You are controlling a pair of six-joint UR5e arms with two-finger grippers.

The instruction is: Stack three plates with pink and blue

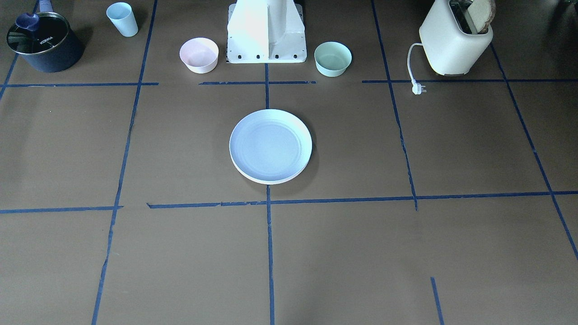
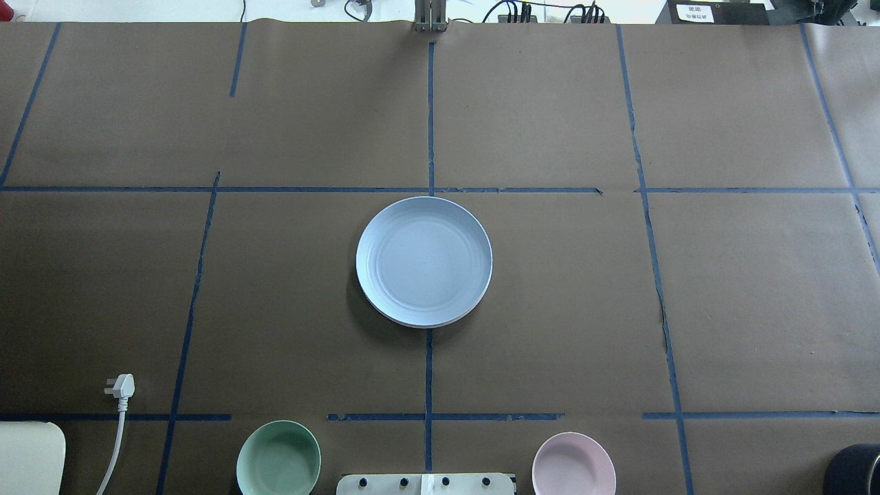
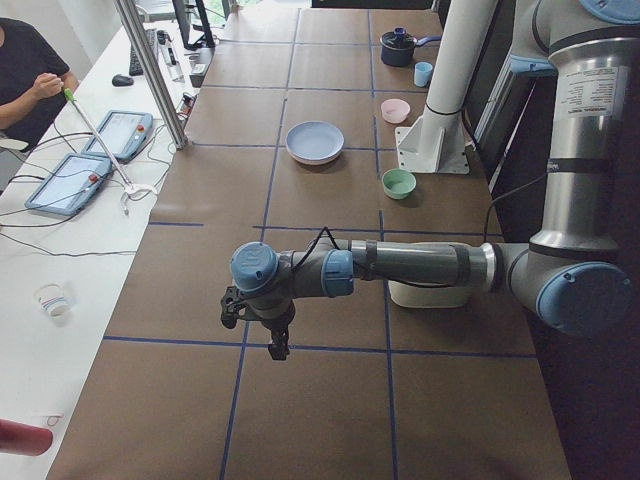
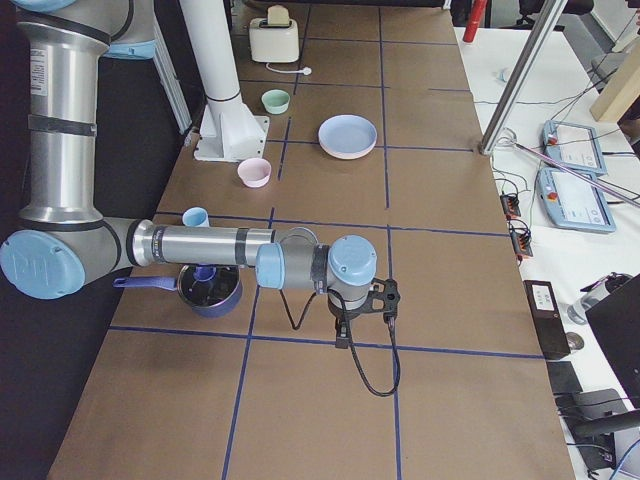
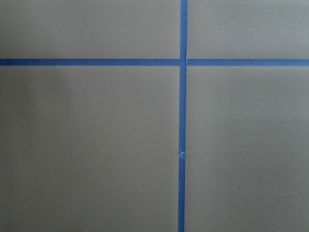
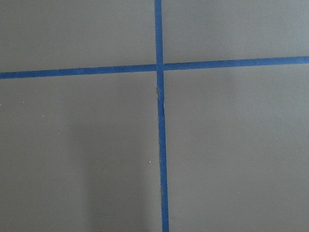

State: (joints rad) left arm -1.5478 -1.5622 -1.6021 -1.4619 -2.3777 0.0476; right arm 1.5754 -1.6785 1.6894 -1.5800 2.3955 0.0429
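The task was judged to be finished, or very nearly so. A single stack of plates (image 1: 270,146) was found on the table straight out from the white pedestal (image 1: 266,31), with the pale blue plate (image 2: 423,260) on top. A cream rim (image 1: 271,181) was seen just beneath it in the front view, and a pinkish edge in the right side view (how many plates lay underneath could not be counted with certainty). No loose plate was seen anywhere around the pedestal.

The left gripper (image 3: 278,345) and the right gripper (image 4: 343,338) were held well apart from the pedestal, one towards each end of the table. They were shown only in the side views, and their fingers were spread.

"KONKA" was read on the lid of the dark pot (image 1: 45,47), well off to the pedestal's right. The labels on the arms were too small to be read.
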